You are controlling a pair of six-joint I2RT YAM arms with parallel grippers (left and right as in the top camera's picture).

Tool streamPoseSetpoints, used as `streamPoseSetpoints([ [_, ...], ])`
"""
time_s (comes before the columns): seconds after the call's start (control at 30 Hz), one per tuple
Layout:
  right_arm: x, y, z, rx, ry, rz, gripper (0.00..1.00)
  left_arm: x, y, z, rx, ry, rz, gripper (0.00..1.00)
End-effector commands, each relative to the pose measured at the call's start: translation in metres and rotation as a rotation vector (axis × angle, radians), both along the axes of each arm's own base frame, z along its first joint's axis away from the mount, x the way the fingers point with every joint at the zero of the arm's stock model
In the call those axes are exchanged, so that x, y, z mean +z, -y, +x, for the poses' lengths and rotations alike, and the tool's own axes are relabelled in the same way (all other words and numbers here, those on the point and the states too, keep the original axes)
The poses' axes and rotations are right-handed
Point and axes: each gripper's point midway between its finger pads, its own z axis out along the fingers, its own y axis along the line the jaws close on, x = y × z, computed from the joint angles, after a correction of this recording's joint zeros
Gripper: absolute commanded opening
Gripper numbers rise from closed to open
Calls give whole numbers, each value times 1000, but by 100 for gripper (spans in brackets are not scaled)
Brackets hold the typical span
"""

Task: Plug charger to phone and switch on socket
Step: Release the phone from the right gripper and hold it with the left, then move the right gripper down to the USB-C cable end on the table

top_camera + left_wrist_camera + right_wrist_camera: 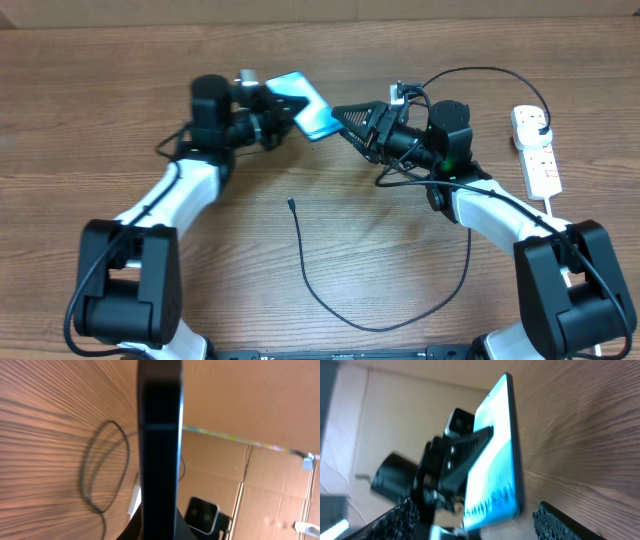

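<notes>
My left gripper (283, 108) is shut on the phone (305, 103) and holds it tilted above the table, its light blue screen lit. In the left wrist view the phone (160, 445) shows edge-on as a dark bar. My right gripper (342, 125) is open just right of the phone. In the right wrist view its fingers (480, 522) flank the phone's near end (495, 475) without touching it. The charger (305, 270) lies loose on the table, its connector tip (290, 204) free near the middle. The socket (537, 150) lies at the far right with a black plug (540, 122) in it.
The charger cable runs in a wide curve along the table's front and up under my right arm. Another loop of it arcs from the right wrist to the plug. Cardboard walls (260, 485) stand behind the table.
</notes>
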Motion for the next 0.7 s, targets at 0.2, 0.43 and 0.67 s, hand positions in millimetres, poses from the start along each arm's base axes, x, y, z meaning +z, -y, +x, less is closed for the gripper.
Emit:
streamPoseSetpoints([
  [0.2,-25,-1,-26,114,121,-203,75,5,-56,-17,-85,-53,-70,4],
  [0.43,-70,15,-33,87,21,-374,75,5,-48,-28,-131,-107,-113,4],
  [0.67,-92,26,-40,77,-23,-477,72,10,-45,-29,-160,-64,-113,4],
])
